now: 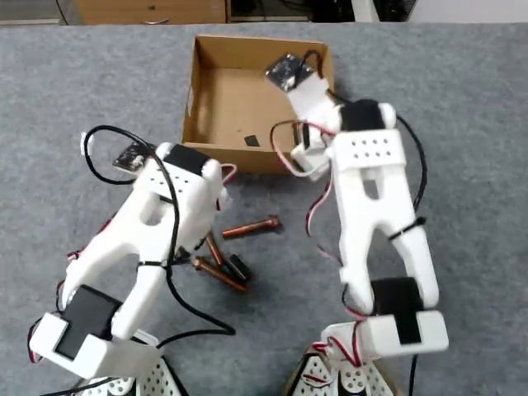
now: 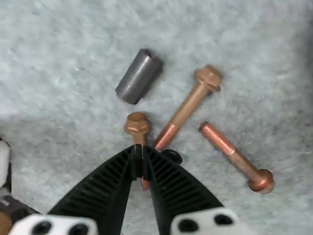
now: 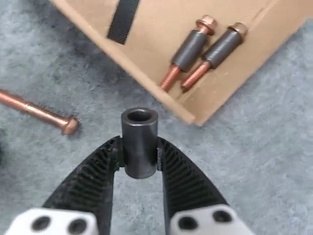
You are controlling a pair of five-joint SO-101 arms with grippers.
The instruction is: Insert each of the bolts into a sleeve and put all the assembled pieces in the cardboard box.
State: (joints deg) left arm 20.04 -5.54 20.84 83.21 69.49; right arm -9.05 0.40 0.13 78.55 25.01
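Note:
My left gripper is shut on nothing, low over a copper bolt on the carpet, whose hex head sticks out past the fingertips. Beside it lie a loose dark sleeve and two more copper bolts. My right gripper is shut on a dark sleeve, held upright with its bore showing, just outside the front wall of the cardboard box. Two assembled pieces lie side by side in a box corner. Another bolt lies on the carpet near the right gripper.
The open cardboard box stands at the back middle of the grey carpet. The loose bolts and sleeve lie between the two arms. Cables hang around both arms. A wooden cabinet stands beyond the carpet.

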